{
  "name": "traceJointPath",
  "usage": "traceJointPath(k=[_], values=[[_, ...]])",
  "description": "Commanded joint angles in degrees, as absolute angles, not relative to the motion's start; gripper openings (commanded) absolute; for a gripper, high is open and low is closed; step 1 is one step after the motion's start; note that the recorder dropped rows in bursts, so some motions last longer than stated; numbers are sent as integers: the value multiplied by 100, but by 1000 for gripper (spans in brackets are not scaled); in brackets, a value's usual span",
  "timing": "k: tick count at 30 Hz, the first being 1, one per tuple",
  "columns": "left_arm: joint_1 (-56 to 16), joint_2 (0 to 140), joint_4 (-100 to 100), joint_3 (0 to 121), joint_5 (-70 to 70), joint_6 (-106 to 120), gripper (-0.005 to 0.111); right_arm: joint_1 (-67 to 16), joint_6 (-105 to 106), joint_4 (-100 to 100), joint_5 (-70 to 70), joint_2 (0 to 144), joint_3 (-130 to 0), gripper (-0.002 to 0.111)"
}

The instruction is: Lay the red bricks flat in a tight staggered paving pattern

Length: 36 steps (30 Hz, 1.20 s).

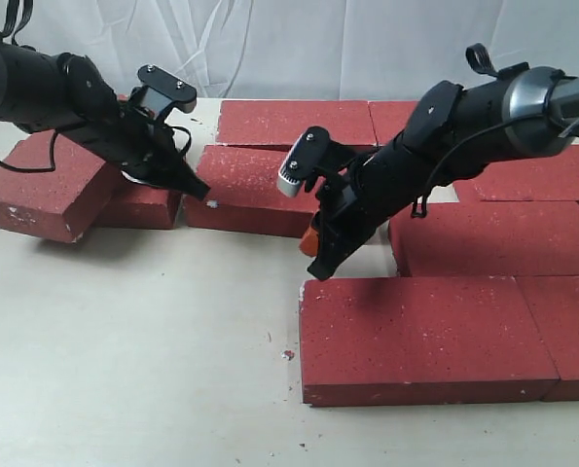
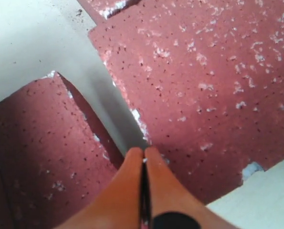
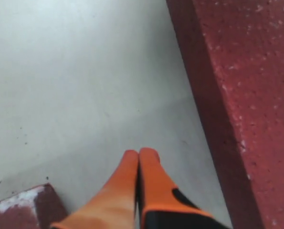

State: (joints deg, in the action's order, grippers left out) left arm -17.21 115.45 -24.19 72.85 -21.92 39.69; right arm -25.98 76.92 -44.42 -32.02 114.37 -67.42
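We see the red bricks (image 1: 294,122) lying flat on the pale desk (image 1: 124,370) in loose rows, with strips of bare desk showing between several of them. A large front brick (image 1: 425,336) lies at the near right with another touching its right end, more sit behind them, and two line the back edge against a creased white cloth (image 1: 270,39).

At far left an angled brick (image 1: 41,190) lies skewed to the rest and overlaps a lower brick (image 1: 143,206).

The left gripper (image 1: 194,187) hangs just beside that lower brick, over the gap before the middle brick (image 1: 245,190). Its jaws are pressed together and hold nothing. In the left wrist view the orange fingers (image 2: 127,186) meet tip to tip above a narrow wedge of desk between two bricks.

The right gripper (image 1: 320,265) points down at the bare desk just behind the front brick's back left corner. Its jaws are also closed on nothing. Its arm crosses in front of the middle brick's right end and hides it.

A few reddish crumbs (image 1: 287,354) lie on the desk near the front brick's left face.
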Motion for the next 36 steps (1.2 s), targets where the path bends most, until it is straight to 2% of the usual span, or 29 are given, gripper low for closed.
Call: traceJointPath(k=[1,22,36], values=[[-1726,11567,-2528,7358,-2080,3958,0,-2528,7560,-4401,-2972,11477,-6772,-1],[-1916,11471,-2619,7370,-2100,4091,0,-2338,6265,-3578,-1845,11477,-6772,-1],[-1900,11509,-2608,7370,-2139,4091,0,-2338,6129,-3474,-2703,10751,-6772,-1]])
